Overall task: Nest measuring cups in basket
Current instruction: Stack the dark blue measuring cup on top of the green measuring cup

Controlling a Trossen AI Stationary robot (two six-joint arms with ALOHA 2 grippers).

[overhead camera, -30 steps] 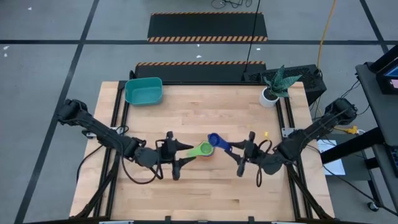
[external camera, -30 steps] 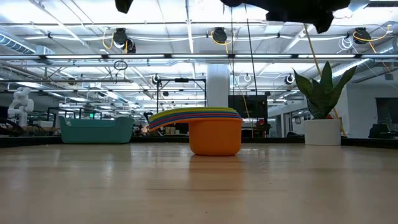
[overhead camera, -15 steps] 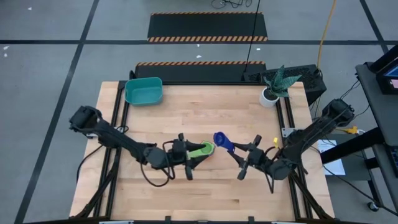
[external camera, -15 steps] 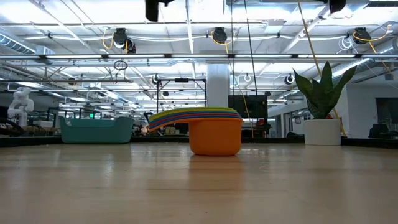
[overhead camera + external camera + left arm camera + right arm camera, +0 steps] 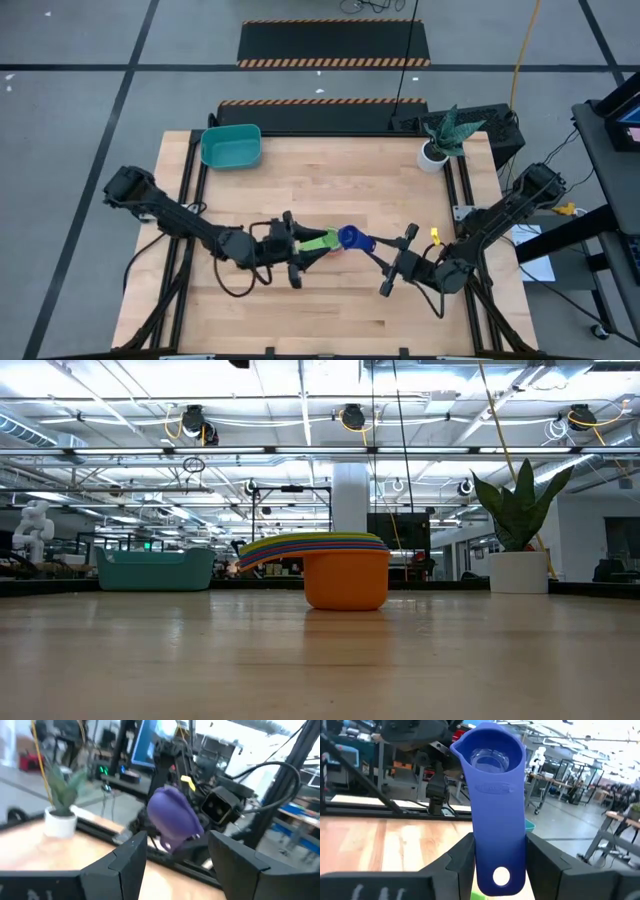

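A: Status on the nesting job?

B: Partway, by my read. Low view shows a stack of cups (image 5: 335, 565) already nested, orange one at the bottom, sitting on the worktop (image 5: 320, 660). Basket (image 5: 231, 146) is at the far left corner, nothing visible in it, so the stack isn't in there yet.

A: Tools?

B: Right tool (image 5: 499, 857) is clamped on the handle of a blue cup (image 5: 496, 795), bowl end pointing away from the wrist. Left tool (image 5: 300, 252) is empty, the green cup (image 5: 320, 242) is on the stack below it. The blue cup is held up in front of the left tool, well above the green one.

A: Anything the views disagree on?

B: Not disagree, just gaps. Low view misses both tools but shows the stack from the side. Left wrist shows the blue bowl (image 5: 172, 817) beyond its fingers (image 5: 125, 857), green cup not visible there. Plant pot (image 5: 433, 155) stands at the far right corner.
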